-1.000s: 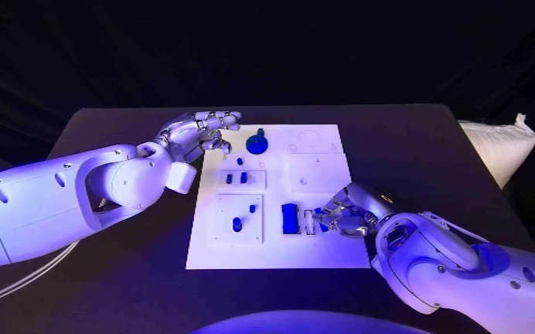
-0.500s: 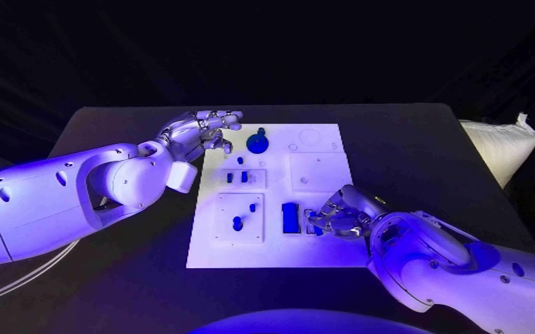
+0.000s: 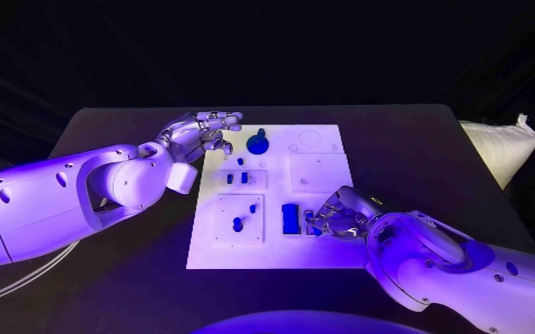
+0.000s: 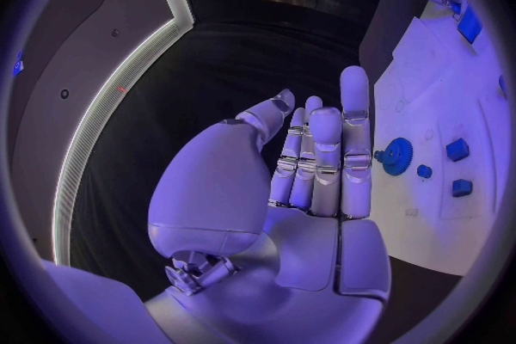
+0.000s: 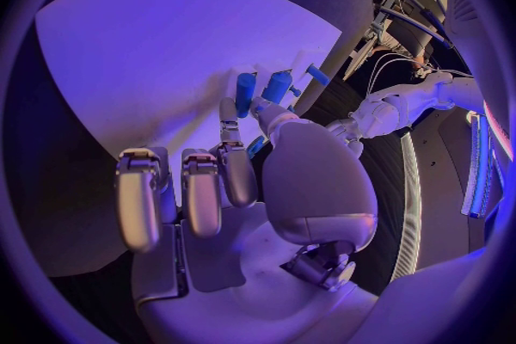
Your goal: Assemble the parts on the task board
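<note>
My right hand (image 3: pixel 338 218) at the blue block (image 3: pixel 290 218), near edge of the board (image 3: pixel 318 168).

Its fingers (image 5: pixel 235 168) curl beside the block; I cannot tell if they pinch it. My left hand (image 3: pixel 201 134) hovers off the board's far left corner, fingers (image 4: pixel 322 155) straight, together, holding nothing, the gear (image 3: pixel 257 144) close by. Small pegs (image 3: pixel 236 178) stand mid-board. Bare desk (image 3: pixel 413 137) lies open on the right. Since a second ago my right hand has crept slightly leftward.
</note>
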Robot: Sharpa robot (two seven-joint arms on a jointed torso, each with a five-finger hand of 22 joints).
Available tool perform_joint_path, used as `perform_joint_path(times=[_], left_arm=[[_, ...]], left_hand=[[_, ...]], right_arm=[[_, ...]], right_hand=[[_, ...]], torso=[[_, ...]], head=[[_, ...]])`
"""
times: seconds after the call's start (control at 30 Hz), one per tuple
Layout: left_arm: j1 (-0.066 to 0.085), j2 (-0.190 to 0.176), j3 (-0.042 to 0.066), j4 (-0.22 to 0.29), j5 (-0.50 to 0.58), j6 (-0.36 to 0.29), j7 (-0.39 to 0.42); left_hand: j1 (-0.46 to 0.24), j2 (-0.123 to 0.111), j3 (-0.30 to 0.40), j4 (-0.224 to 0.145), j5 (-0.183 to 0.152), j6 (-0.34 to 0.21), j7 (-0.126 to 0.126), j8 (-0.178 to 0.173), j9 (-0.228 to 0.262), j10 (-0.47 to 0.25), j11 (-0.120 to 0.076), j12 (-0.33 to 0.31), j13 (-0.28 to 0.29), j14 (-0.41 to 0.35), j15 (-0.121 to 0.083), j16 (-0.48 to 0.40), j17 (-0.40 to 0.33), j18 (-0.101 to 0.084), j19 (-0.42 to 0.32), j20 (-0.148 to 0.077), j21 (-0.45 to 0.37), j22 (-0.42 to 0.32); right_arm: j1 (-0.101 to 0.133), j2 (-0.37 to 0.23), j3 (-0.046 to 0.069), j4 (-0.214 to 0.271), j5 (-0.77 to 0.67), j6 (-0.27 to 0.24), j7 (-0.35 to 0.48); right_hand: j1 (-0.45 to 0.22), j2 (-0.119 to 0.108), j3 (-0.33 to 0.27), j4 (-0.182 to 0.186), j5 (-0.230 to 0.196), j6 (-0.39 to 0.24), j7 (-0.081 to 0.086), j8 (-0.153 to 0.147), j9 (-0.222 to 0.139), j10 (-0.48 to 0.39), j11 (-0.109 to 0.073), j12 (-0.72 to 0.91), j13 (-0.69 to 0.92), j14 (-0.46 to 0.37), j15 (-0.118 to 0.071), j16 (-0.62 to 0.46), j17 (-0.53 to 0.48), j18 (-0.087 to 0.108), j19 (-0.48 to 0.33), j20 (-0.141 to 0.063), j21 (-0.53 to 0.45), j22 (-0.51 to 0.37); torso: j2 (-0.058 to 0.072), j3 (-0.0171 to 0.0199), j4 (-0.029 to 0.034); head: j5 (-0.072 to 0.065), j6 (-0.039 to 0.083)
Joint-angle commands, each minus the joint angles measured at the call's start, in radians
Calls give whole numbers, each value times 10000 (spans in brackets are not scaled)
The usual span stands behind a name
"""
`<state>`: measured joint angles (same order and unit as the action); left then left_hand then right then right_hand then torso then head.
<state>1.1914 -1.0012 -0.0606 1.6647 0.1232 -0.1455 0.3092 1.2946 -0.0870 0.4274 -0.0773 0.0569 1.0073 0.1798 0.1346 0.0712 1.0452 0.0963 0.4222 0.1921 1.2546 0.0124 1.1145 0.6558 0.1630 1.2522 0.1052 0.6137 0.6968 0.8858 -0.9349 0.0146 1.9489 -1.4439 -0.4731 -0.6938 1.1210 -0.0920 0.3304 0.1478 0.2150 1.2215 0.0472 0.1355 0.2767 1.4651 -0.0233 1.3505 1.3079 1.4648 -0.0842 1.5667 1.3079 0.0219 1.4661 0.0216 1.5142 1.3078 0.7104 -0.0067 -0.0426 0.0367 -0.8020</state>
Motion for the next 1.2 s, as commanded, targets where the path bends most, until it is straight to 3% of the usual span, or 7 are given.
perform_joint_path(times=[0.03,0.2,0.33,0.63,0.8,0.93,1.2], left_arm=[[3,-1,6,38,-45,208,42],[3,-6,6,43,-45,224,34],[3,-10,6,49,-45,232,31],[3,-13,6,52,-45,240,31],[3,-13,6,50,-45,243,28],[3,-13,6,45,-45,245,28],[3,-9,6,38,-45,254,27]], left_hand=[[-46,72,-53,12,33,-67,-28,21,14,-61,-3,49,-16,-87,0,26,-10,190,-23,55,-39,-12],[-46,72,-53,12,33,-67,-28,21,14,-61,-3,49,-16,-87,0,26,-10,190,-23,55,-39,-12],[-46,72,-53,12,33,-67,-28,21,14,-61,-3,49,-16,-87,0,26,-10,190,-23,55,-39,-12],[-65,73,-65,18,31,-73,-23,24,14,-75,2,58,-21,-102,4,18,-42,189,-26,58,-44,-15],[-65,73,-65,18,31,-73,-23,24,14,-75,2,58,-21,-102,4,18,-42,189,-26,58,-44,-15],[-65,73,-65,18,31,-73,-23,24,14,-75,2,58,-21,-102,4,18,-42,189,-26,58,-44,-15],[-66,78,-67,17,32,-74,-24,27,14,-81,3,63,-23,-117,6,6,-72,188,-30,60,-48,-16]], right_arm=[[-9,53,-6,-43,-87,415,-226],[-9,98,-6,-75,-154,473,-250],[-8,118,-6,-93,-190,485,-267],[-5,152,-6,-94,-252,534,-262],[-5,151,-6,-82,-320,514,-230],[-5,138,-6,-63,-423,427,-180],[-5,112,-5,-24,-533,256,-61]], right_hand=[[-127,48,-126,61,58,-14,7,29,17,514,-47,-65,1612,1060,-69,41,2629,-51,790,-69,27,2055],[-246,116,-331,217,116,-11,-3,65,80,514,-53,-95,1603,1060,-73,41,2629,-50,789,-73,23,2053],[-278,171,-647,343,546,117,-81,212,216,515,-111,-124,1596,1060,-115,41,2629,-49,788,-102,19,2051],[-298,304,-1052,536,651,267,-187,463,425,575,-198,72,1693,1060,-191,41,2629,-59,805,-165,49,2086],[-534,388,-1542,916,834,334,-264,689,609,657,-269,332,1818,1060,-243,41,2629,-74,831,-221,99,2141],[-829,460,-2211,1400,359,287,-315,883,782,696,-309,444,1881,1060,-286,41,2629,-82,844,-268,123,2170],[-1425,703,-3088,1446,-370,189,-327,1091,966,717,-322,496,1923,1060,-301,41,2629,-88,854,-282,141,2193]], torso=[[-3,-1,-2],[-4,-1,-3],[-4,-1,-1],[-3,2,-10],[-4,5,-13],[-5,7,-11],[-4,8,-7]], head=[[16,-26],[23,-23],[24,-30],[14,-26],[3,-27],[1,-26],[-5,-25]])
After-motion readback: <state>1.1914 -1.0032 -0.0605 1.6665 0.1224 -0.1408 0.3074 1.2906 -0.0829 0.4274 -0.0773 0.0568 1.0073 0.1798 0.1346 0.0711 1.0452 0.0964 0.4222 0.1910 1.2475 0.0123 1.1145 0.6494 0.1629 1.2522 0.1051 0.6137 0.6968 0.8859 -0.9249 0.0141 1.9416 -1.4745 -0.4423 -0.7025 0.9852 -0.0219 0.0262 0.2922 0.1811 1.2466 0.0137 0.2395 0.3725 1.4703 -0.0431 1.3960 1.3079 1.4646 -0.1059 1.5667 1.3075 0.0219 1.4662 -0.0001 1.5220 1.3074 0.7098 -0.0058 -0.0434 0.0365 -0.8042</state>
